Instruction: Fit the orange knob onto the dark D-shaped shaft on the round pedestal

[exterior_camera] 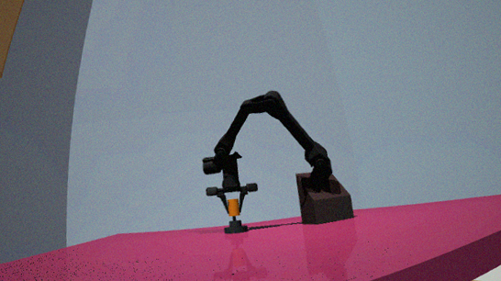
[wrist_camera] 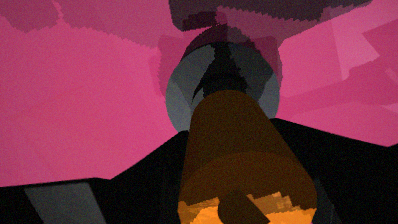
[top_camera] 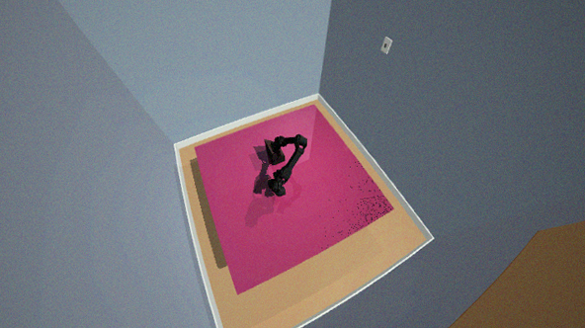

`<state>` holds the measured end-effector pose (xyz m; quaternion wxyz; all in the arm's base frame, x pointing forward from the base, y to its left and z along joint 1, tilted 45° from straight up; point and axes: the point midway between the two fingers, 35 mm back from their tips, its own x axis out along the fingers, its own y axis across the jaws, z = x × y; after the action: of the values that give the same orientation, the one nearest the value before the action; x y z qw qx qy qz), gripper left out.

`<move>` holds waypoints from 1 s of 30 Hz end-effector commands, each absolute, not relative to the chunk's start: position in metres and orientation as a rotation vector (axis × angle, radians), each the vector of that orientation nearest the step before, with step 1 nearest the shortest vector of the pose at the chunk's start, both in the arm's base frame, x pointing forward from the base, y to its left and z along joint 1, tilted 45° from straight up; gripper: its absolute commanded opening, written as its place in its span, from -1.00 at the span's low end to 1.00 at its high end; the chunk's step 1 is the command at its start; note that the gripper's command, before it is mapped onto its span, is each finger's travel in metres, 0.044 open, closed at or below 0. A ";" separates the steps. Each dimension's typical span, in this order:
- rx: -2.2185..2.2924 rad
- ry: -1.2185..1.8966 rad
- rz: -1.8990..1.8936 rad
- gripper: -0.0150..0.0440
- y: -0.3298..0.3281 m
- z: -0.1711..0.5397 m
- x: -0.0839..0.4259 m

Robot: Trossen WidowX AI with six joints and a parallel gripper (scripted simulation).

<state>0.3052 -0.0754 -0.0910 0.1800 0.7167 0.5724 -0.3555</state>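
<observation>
The orange knob (exterior_camera: 233, 207) (wrist_camera: 240, 130) is held upright between the fingers of my gripper (exterior_camera: 234, 208), which is shut on it. The knob is over the round pedestal (exterior_camera: 235, 229) (wrist_camera: 175, 107). In the exterior view a short piece of the dark shaft (exterior_camera: 234, 218) shows between the knob's lower end and the pedestal, so the knob is not down on the pedestal. Whether the shaft's tip is inside the hole or just touches it cannot be told. The shaft's flat side is hidden. In the top view the arm hides knob and pedestal.
The pedestal stands on a magenta table top (top_camera: 290, 223) (exterior_camera: 386, 264) (wrist_camera: 75, 110). The arm's brown box-shaped base (exterior_camera: 329, 208) stands on the same top, to the right of the pedestal in the exterior view. Dark shadows fall beside the arm.
</observation>
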 end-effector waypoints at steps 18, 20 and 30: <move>2.144 1.575 -1.194 -0.49 -0.078 -0.089 0.306; 2.162 1.568 -1.223 -0.49 -0.077 -0.090 0.305; 2.162 1.568 -1.223 -0.49 -0.075 -0.091 0.305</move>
<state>0.3051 -0.0756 -0.0909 0.1046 0.7315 0.5325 -0.4129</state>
